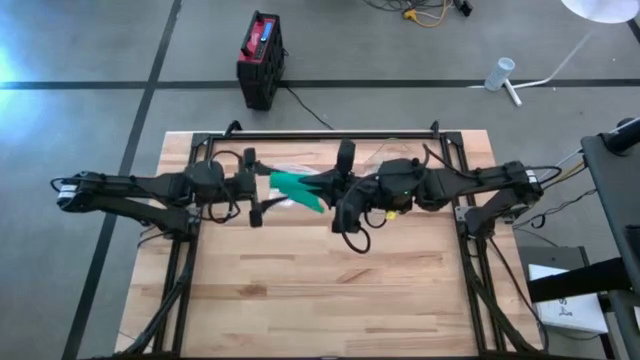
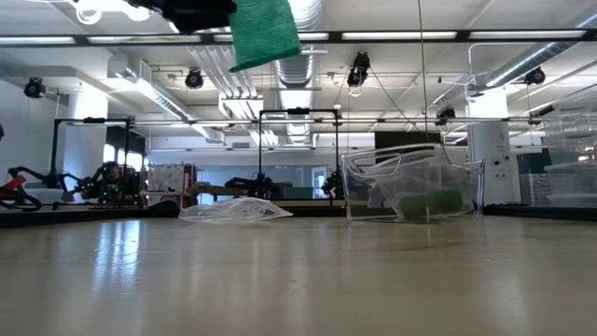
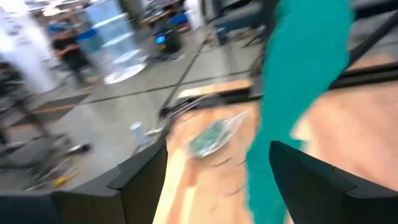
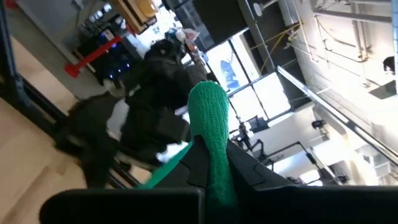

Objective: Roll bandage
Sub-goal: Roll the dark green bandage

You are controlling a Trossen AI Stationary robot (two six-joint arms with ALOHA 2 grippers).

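Both arms are up over the back half of the wooden table point(image 1: 320, 290), reaching in toward each other from the two sides. The green bandage point(image 1: 297, 188) hangs in the air between them, well off the wood; from table height you only see its loose end point(image 2: 264, 33) dangling at the top of the picture with open air under it. The right pincer point(image 4: 210, 163) is clamped together on the bandage, and in its own wrist camera the green strip point(image 4: 210, 124) stands up from between its dark fingers point(image 4: 249, 168). The left pincer point(image 3: 214, 165) has its fingers spread apart, one dark finger point(image 3: 311, 180) on each side of the green strip point(image 3: 298, 81), which passes right by it; that picture is too smeared to tell whether either finger touches the cloth. At the back of the table there's a crumpled clear plastic bag point(image 2: 235, 210) lying flat, and to the side of it a clear plastic box point(image 2: 410, 185) with something green inside. On the floor beyond the table sit a black and red case point(image 1: 261, 58) and a small clear cup point(image 1: 499, 73).
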